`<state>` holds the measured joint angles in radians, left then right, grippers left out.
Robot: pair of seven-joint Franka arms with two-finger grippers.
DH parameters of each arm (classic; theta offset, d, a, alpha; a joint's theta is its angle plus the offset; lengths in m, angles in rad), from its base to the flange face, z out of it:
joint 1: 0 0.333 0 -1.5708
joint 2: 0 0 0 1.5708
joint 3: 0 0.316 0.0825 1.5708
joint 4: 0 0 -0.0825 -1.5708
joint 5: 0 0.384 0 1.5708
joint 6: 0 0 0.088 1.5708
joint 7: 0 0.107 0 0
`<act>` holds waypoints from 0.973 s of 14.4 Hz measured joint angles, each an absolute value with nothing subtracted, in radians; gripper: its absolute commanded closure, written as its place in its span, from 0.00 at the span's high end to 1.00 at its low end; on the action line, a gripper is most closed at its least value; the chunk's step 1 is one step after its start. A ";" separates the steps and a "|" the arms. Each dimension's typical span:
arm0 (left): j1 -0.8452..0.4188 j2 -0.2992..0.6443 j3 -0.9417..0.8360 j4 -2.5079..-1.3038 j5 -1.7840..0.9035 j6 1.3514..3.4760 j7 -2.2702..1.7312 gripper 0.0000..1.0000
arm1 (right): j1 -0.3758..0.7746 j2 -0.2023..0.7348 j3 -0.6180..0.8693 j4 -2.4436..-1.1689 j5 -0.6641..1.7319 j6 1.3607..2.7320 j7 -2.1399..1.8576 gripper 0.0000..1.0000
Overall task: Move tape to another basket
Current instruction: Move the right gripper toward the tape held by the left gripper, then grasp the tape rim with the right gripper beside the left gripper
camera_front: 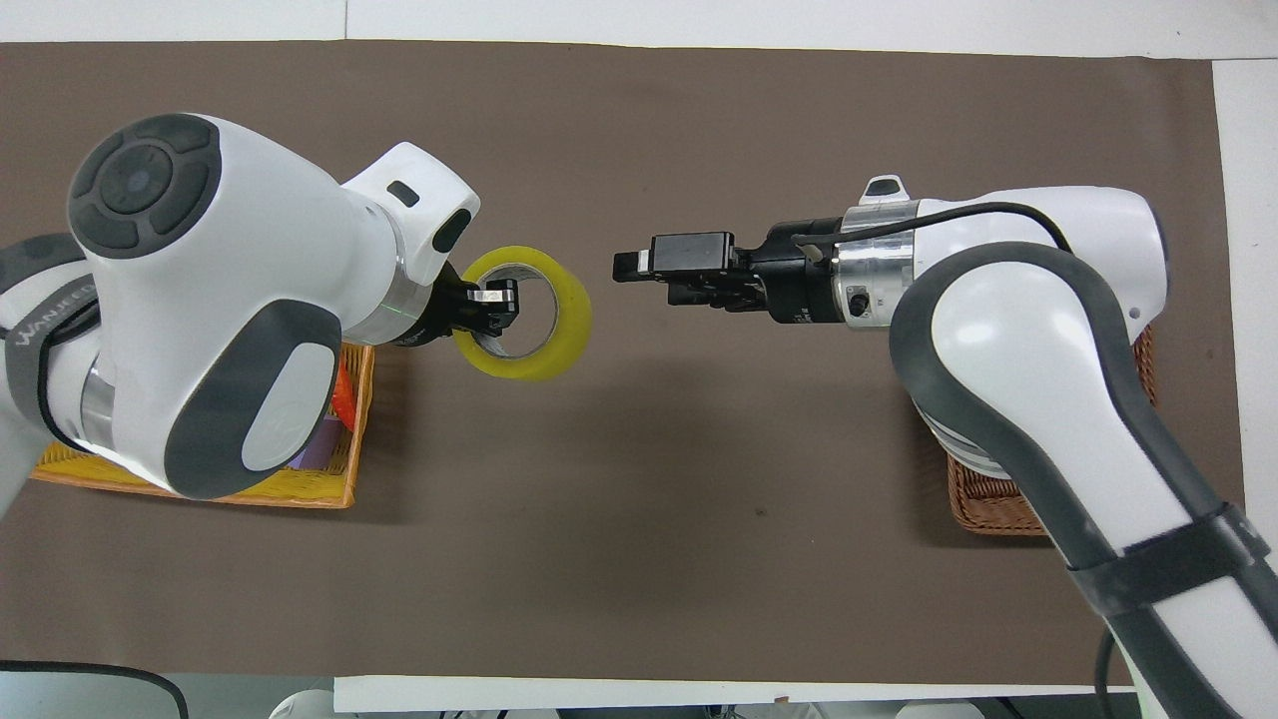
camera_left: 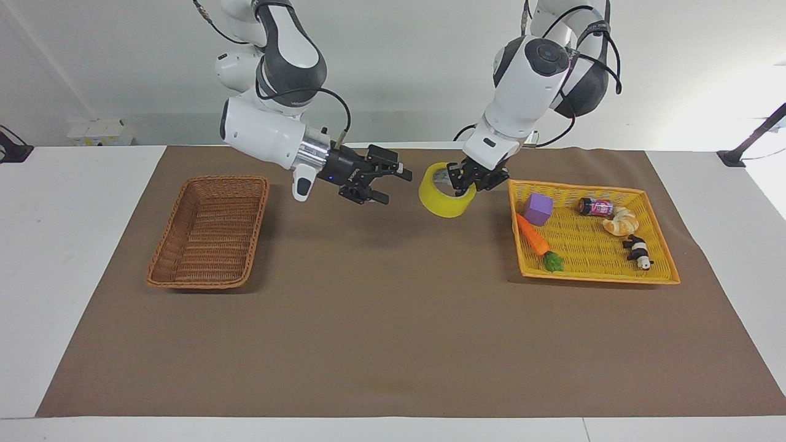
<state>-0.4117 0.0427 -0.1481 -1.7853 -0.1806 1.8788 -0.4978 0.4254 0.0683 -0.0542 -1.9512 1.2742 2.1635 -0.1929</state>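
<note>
While the left gripper (camera_left: 468,180) pinches the wall of the tape (camera_left: 444,191), one finger inside the core and one outside, the roll hangs tilted in the air over the brown mat (camera_left: 393,319), between the two baskets and just beside the yellow tray (camera_left: 599,277). The right gripper (camera_left: 388,182) hovers level and close to the tape, not touching, its fingers spread apart. A handover looks to be the step in hand; done well, the right fingers would straddle the free side of the roll's wall and close before the left lets go. The wicker basket (camera_left: 161,270) sits toward the right arm's end, with bare mat between. A purple block (camera_left: 538,209), carrot (camera_left: 532,235), small can (camera_left: 594,206), pastry (camera_left: 620,223) and panda toy (camera_left: 638,250) lie in the tray, clear of the path
</note>
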 measured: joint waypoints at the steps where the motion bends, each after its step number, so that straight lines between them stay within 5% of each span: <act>1: -0.411 0.043 -0.147 -1.785 -0.178 1.874 -0.497 0.00 | 0.437 0.078 -0.055 -1.951 1.300 2.178 -0.194 0.99; 14: -0.411 0.043 -0.138 -1.785 -0.175 1.872 -0.496 0.00 | 0.524 0.120 -0.055 -1.967 1.458 2.237 -0.207 0.99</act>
<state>-0.4107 0.0427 -0.1385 -1.7853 -0.1745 1.8715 -0.4959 0.5237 0.1201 -0.0552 -1.9673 1.4578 2.2366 -0.2069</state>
